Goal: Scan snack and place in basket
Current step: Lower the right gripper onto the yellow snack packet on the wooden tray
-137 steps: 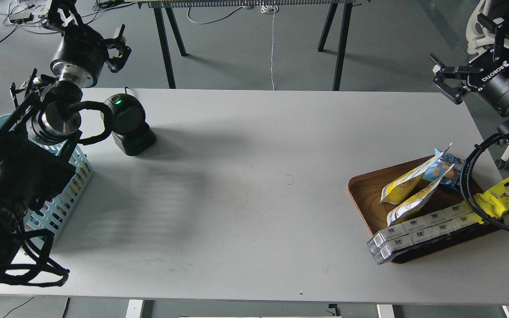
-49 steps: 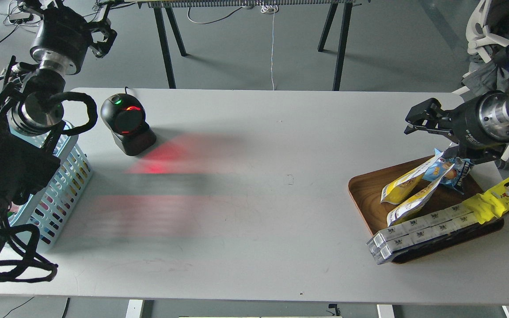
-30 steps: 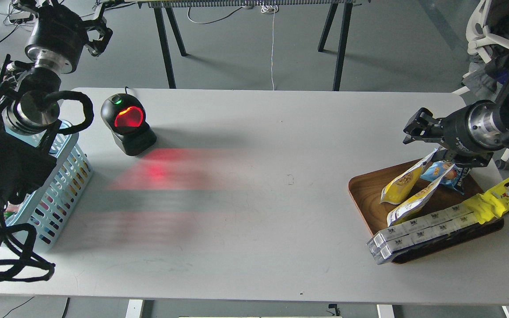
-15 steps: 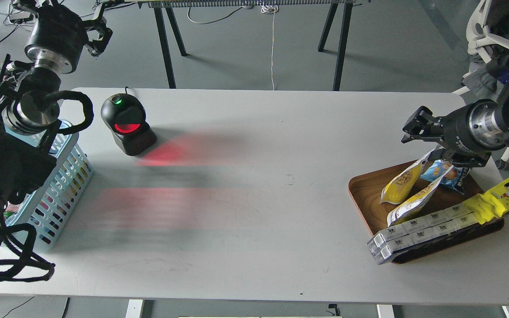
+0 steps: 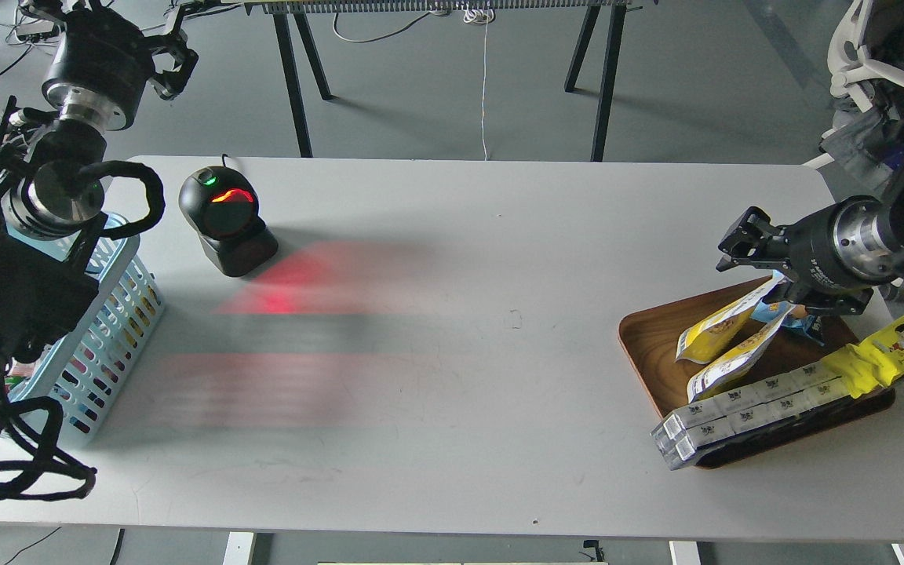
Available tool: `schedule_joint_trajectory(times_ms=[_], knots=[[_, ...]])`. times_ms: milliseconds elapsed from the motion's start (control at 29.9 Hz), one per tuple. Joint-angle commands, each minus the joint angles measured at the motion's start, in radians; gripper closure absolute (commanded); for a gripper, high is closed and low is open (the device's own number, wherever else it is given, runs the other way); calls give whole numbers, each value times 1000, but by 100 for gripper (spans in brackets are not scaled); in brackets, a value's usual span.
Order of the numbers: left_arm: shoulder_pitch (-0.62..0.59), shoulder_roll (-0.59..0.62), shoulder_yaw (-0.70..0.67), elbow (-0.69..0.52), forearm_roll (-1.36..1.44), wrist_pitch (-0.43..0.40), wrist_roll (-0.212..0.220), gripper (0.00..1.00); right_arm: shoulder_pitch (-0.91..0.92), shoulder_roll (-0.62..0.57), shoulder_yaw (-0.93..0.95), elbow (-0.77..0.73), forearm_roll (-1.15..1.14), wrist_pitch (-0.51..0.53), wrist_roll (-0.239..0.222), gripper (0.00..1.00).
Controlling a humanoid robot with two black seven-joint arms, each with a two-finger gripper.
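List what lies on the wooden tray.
On the wooden tray lie two yellow-and-white pouches, a blue snack bag mostly hidden under the right tool, grey-white boxes along the front rim, and a long yellow wrapper overhanging it.

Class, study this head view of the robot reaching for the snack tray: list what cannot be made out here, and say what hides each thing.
- Basket contents: head view, left arm covers most of it.
- Right hand: whether it grips the snack; its fingers overlap the pouch's top.
- Small blue bag: largely behind the right hand.
- Left hand: dark, fingers indistinct.
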Motion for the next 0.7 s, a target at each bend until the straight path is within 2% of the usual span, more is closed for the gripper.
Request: schedule_joint_trajectory(times_ms=[0, 334, 568, 602, 635, 669], knots=[[0, 2, 0, 0, 0, 0, 0, 0, -16, -3, 1, 0, -1, -10, 0, 44], [0, 2, 0, 0, 0, 0, 0, 0, -31, -3, 1, 0, -4, -14, 1, 73], [0, 2, 0, 0, 0, 2, 0, 0, -31, -4, 1, 1, -4, -18, 1, 83], [0, 2, 0, 0, 0, 2, 0, 0, -31, -7, 1, 4, -4, -18, 1, 88], [0, 2, 0, 0, 0, 2, 0, 0, -31, -11, 1, 11, -4, -18, 0, 99], [0, 2, 0, 0, 0, 2, 0, 0, -31, -17, 4, 14, -7, -22, -2, 100]])
